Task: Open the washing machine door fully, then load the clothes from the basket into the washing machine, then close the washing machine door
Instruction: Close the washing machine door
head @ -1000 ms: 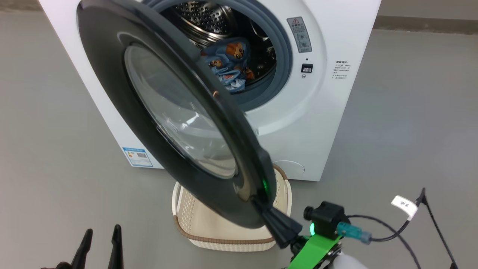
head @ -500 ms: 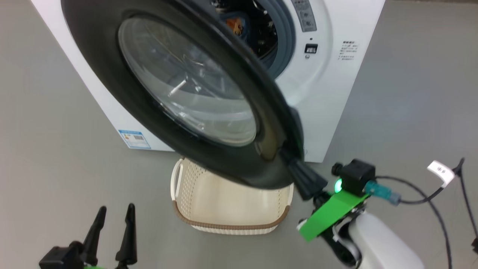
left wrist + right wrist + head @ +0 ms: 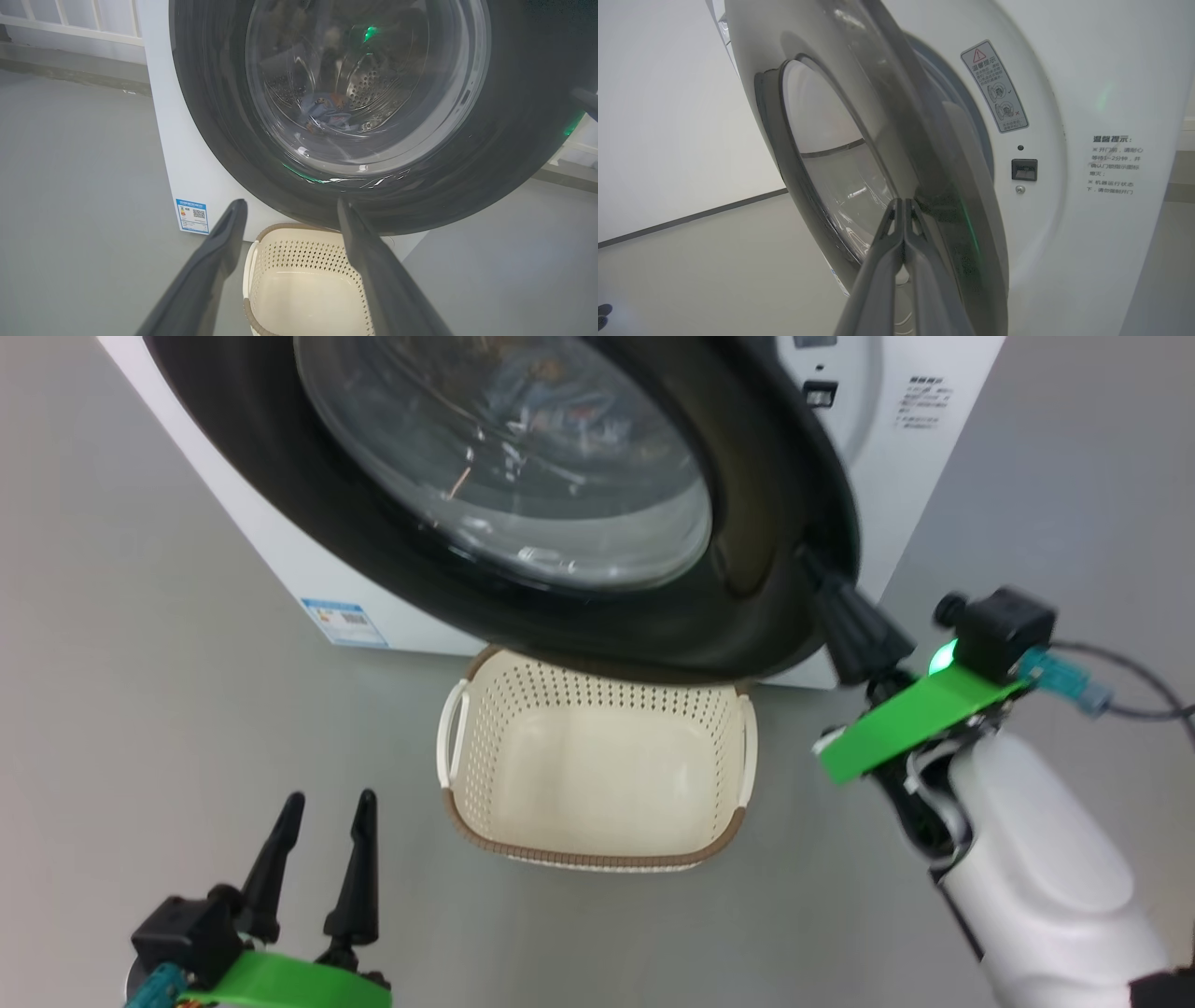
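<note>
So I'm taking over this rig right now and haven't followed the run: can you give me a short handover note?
Left gripper: open, holding nothing, raised in front of the washing machine.
Right gripper: shut, holding nothing, tips at the outer edge of the washing machine door, apparently pressing it.
Clothes: inside the drum, seen through the door glass.
Basket: empty, on the floor in front of the washing machine.
Done: loading, by the look of it.
Left: the door is ajar, with a gap at its free side; push it fully shut.
</note>
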Robot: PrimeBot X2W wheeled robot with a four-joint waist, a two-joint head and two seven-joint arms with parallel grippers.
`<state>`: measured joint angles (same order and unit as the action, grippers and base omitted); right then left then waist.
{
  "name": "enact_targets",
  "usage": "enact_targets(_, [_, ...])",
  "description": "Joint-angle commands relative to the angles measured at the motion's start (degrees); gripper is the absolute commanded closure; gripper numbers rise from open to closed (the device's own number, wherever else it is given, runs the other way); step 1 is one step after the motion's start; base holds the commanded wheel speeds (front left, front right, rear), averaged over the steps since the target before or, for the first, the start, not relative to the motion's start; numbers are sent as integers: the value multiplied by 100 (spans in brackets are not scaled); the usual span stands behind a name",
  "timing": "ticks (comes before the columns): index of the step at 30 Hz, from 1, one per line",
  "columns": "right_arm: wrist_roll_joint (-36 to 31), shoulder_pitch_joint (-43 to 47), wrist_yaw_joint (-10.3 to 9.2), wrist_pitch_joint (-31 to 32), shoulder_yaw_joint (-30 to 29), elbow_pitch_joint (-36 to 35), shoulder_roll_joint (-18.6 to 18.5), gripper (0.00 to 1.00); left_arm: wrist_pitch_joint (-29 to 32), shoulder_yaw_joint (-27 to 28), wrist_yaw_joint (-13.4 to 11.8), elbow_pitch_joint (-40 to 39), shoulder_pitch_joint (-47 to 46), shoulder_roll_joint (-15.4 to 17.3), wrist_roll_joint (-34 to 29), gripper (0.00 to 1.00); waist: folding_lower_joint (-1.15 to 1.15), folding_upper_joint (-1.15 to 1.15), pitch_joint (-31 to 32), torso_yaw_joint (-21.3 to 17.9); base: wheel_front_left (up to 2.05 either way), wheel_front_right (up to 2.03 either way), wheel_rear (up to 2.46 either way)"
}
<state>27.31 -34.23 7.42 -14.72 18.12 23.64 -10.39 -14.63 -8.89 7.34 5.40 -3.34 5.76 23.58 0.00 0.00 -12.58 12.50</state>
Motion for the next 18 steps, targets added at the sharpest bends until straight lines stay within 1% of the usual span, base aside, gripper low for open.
enact_targets(1, [-38,-248,7,-28,-26,-85,-15,100,-37,160,14,-174,-268,61,62,0,0,0,-213,88,0,0,0])
enact_targets(8, [-59,-751,7,-28,-264,131,-93,100,-37,-6,14,-209,-540,35,77,0,0,0,-528,213,0,0,0])
enact_targets(18, [-228,-1350,7,-28,-706,535,-4,100,-37,-146,14,-256,-781,-9,99,0,0,0,-849,386,0,0,0])
